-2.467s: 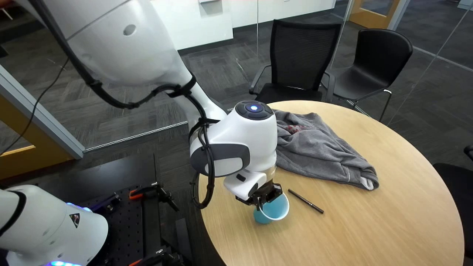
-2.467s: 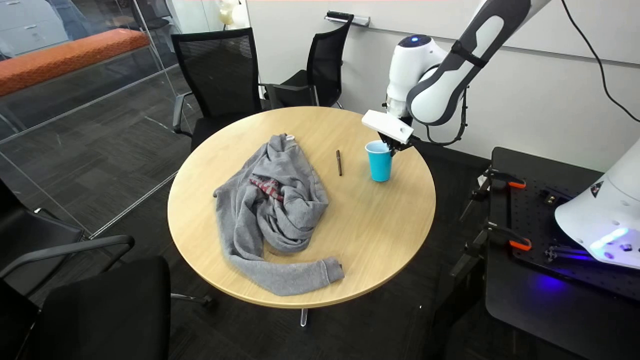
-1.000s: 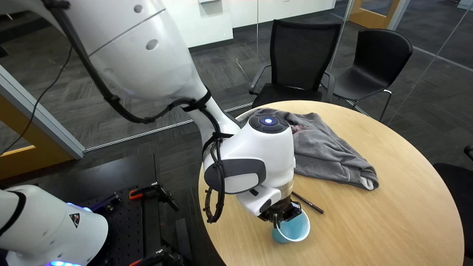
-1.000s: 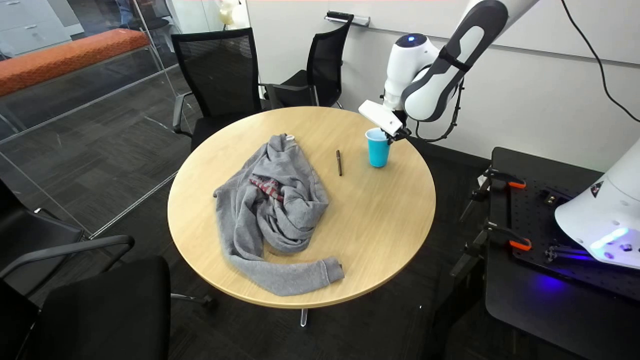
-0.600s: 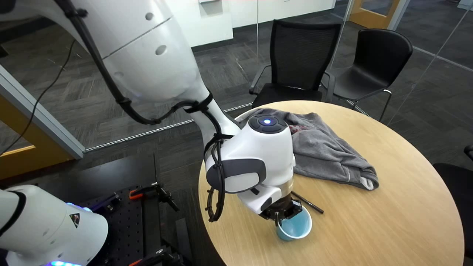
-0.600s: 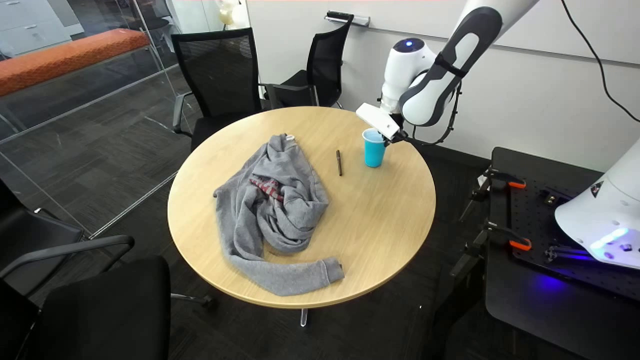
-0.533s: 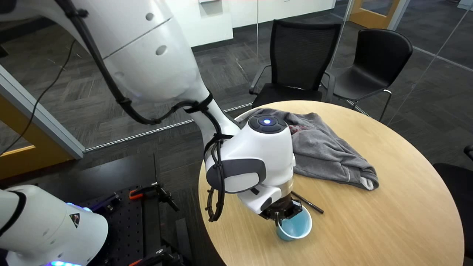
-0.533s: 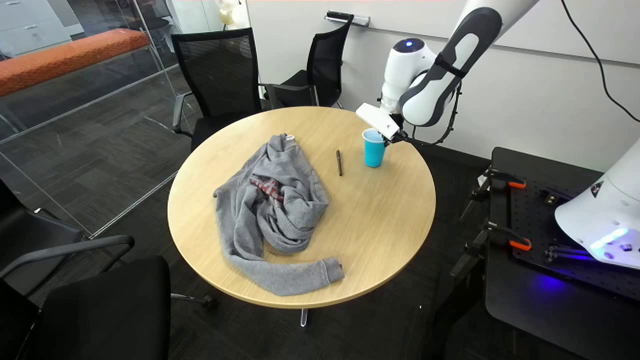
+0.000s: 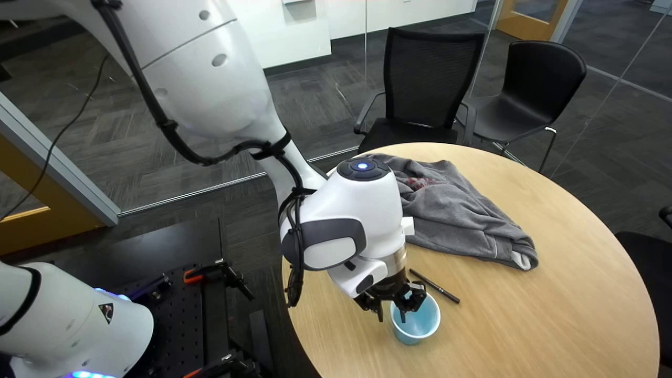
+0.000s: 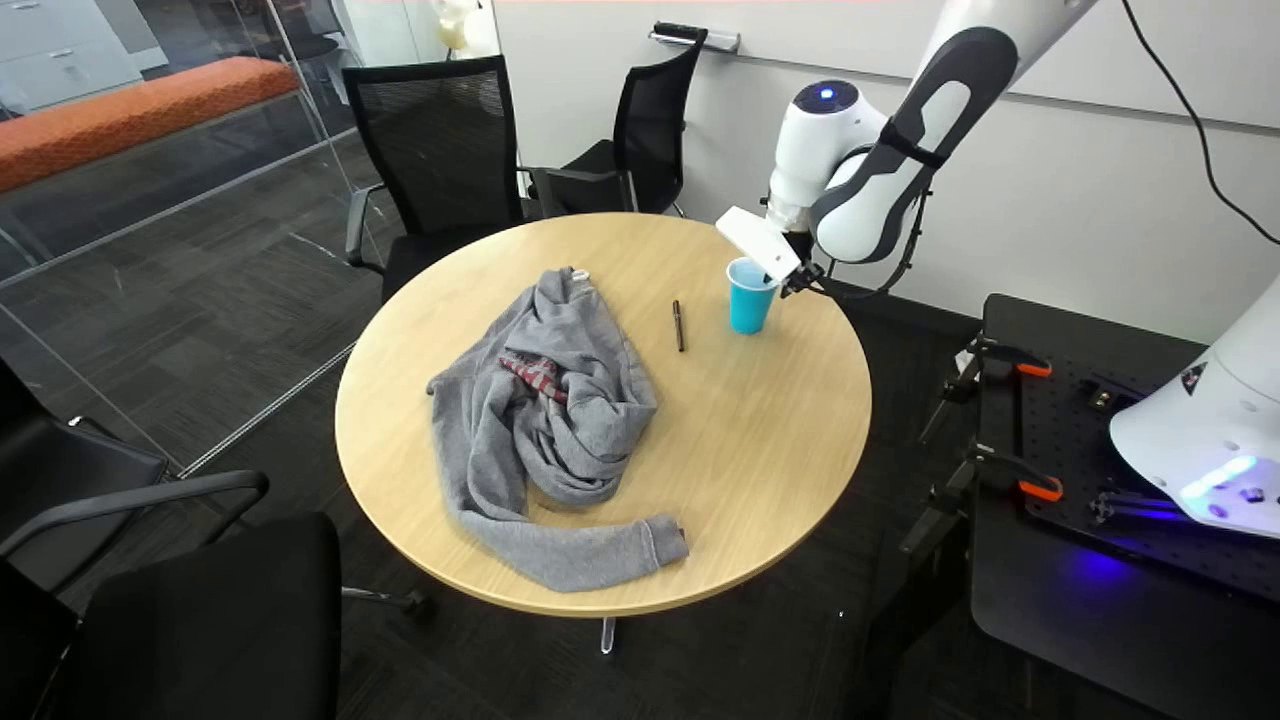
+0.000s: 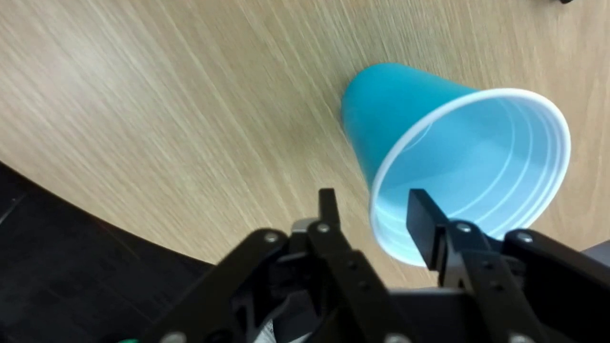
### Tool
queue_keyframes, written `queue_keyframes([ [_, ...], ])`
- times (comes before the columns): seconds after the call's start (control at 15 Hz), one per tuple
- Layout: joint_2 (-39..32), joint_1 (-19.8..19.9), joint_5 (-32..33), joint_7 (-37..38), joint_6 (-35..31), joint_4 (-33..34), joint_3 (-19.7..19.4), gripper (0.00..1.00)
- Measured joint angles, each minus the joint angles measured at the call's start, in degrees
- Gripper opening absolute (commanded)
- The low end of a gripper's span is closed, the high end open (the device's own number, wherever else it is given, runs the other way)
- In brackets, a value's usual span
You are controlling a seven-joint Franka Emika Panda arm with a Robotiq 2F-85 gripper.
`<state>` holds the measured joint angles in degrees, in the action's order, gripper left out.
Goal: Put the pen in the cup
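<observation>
The light blue cup (image 9: pixel 421 321) stands upright on the round wooden table (image 9: pixel 525 325); it also shows in an exterior view (image 10: pixel 749 308) and large in the wrist view (image 11: pixel 381 107). Its inside looks empty. The thin black pen (image 9: pixel 434 286) lies on the table beside the cup, and also shows in an exterior view (image 10: pixel 678 326). In the wrist view a small dark tip at the top right edge may be the pen; I cannot tell. My gripper (image 11: pixel 373 191) is open and empty at the cup's rim (image 10: pixel 777 287), one finger outside, the other over the cup's mouth.
A crumpled grey cloth (image 9: pixel 462 220) lies on the table beyond the pen, also seen in an exterior view (image 10: pixel 590 430). The table's edge (image 11: pixel 95 219) is near the gripper. Black chairs (image 10: pixel 430 150) stand around the table.
The cup has moved nearer the pen's side with my gripper shut on its rim. Since half a second ago the gripper has opened and let go of the cup. The pen has not moved.
</observation>
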<state>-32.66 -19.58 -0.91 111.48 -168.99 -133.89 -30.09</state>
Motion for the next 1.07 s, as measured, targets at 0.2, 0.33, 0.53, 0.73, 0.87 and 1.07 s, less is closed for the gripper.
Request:
queue_keyframes([
  [0.2,0.2,-7.6,0.5,3.3,-2.2,-2.8,-6.7,0.96],
  [0.33,0.3,-13.6,0.5,4.7,-3.3,-4.7,-11.7,1.00],
  [0.53,0.4,-23.5,0.5,4.9,-4.5,-7.5,-19.8,1.00],
  [0.73,0.5,-33.7,0.4,4.6,-6.1,-9.8,-27.4,1.00],
  [0.87,0.5,-39.6,0.2,3.4,-6.4,-10.9,-31.4,1.00],
  [1.07,1.0,-45.9,0.0,-1.6,-6.4,-11.3,-35.2,1.00],
])
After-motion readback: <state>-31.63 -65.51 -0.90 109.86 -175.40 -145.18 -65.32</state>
